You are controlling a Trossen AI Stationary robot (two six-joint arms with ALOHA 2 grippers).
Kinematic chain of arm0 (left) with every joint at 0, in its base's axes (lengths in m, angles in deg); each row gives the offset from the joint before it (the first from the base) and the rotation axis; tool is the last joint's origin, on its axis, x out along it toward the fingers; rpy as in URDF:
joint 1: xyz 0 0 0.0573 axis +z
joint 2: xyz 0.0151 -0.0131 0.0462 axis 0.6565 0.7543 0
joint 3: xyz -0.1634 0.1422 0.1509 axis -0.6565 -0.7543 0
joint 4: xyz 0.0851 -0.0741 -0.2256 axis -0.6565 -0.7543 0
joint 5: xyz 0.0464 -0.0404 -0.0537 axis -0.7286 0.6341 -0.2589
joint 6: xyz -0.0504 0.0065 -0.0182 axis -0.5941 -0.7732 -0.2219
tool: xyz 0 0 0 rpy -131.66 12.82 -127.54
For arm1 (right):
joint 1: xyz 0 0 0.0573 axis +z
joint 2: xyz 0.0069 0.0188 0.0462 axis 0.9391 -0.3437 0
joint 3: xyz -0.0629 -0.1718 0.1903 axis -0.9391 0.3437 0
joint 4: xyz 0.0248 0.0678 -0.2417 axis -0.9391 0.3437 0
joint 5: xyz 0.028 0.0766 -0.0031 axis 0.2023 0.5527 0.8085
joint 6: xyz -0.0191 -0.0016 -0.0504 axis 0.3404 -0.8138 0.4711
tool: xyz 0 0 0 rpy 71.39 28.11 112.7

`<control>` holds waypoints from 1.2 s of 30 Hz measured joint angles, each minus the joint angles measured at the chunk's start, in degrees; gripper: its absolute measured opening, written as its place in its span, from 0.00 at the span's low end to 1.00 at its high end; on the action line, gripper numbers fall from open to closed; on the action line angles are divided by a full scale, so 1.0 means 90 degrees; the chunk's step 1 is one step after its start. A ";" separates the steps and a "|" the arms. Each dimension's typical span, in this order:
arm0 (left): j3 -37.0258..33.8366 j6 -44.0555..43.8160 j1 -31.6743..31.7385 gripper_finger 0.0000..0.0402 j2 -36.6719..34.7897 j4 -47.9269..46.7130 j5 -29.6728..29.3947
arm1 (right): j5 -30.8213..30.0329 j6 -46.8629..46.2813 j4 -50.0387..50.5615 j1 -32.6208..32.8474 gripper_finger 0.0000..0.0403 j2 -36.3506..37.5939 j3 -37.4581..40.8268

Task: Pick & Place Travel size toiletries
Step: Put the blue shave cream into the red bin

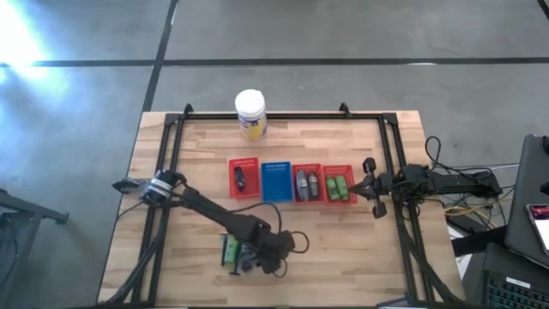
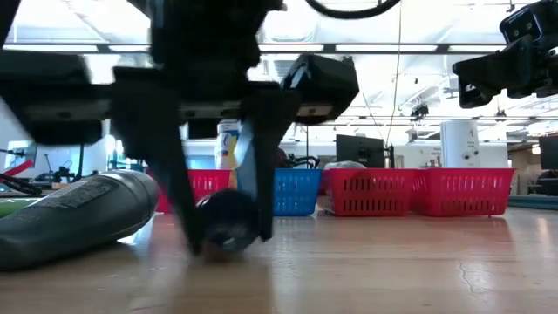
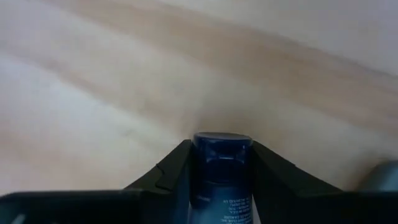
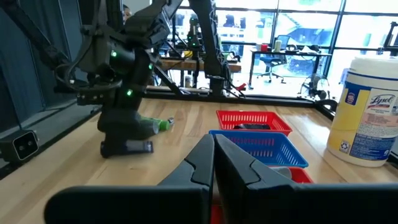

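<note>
Left end effector [image 2: 218, 235] is down at the near edge of the tabletop [image 1: 360, 249], fingers [image 3: 168, 171] holding a small dark blue-capped bottle [image 3: 221, 162] just off the wood. Jaws look right against it in the left wrist view, but can't tell whether the clamp is firm yet.

Risks, near to far:
- Bottle is round w/ the pinch near the cap end. A shallow or off-centre hold could let it roll or squirt out mid-carry.
- A grey tube [image 2: 83, 214] lies just beside the fingers, and green toiletries [image 1: 230, 250] sit close by. A sideways drag could knock them.
- Row of baskets mid-tabletop: far-left red basket [image 1: 243, 178] has one dark item, blue basket [image 1: 275, 181] looks empty, the next two red ones [image 1: 323, 184] hold grey and green items. Carrying low could clip a rim.
- Right end effector [image 1: 374, 185], clenched and empty, waits beside the far-right basket, so it could crowd that end.
- White jar [image 1: 250, 114] sits at the far edge, well apart.
</note>
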 joint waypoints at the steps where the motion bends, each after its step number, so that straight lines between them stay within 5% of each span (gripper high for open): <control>1: 0.0154 0.0003 0.0025 0.32 -0.0020 -0.0275 -0.0146 | 0.0000 0.0000 0.0000 0.0000 0.02 0.0000 0.0000; 6: 0.1107 0.0207 0.0354 0.33 -0.0258 -0.1696 -0.0908 | -0.0002 -0.0002 0.0000 0.0000 0.02 0.0000 0.0000; 11: 0.1725 -0.0391 0.1338 0.33 -0.0637 -0.1904 -0.1471 | -0.0002 -0.0002 0.0000 0.0000 0.02 0.0000 0.0000; 23: 0.1960 -0.3367 0.3394 0.33 -0.1089 -0.2759 -0.0899 | -0.0004 0.0000 0.0000 0.0001 0.02 0.0000 -0.0002; 29: 0.1385 -0.5847 0.3641 0.33 -0.1319 -0.2492 -0.1144 | -0.0002 -0.0002 0.0000 0.0002 0.02 0.0000 -0.0002; 36: -0.0349 -0.8134 0.3702 0.34 -0.2334 -0.1063 -0.2621 | 0.0004 -0.0002 -0.0002 0.0000 0.02 0.0002 -0.0002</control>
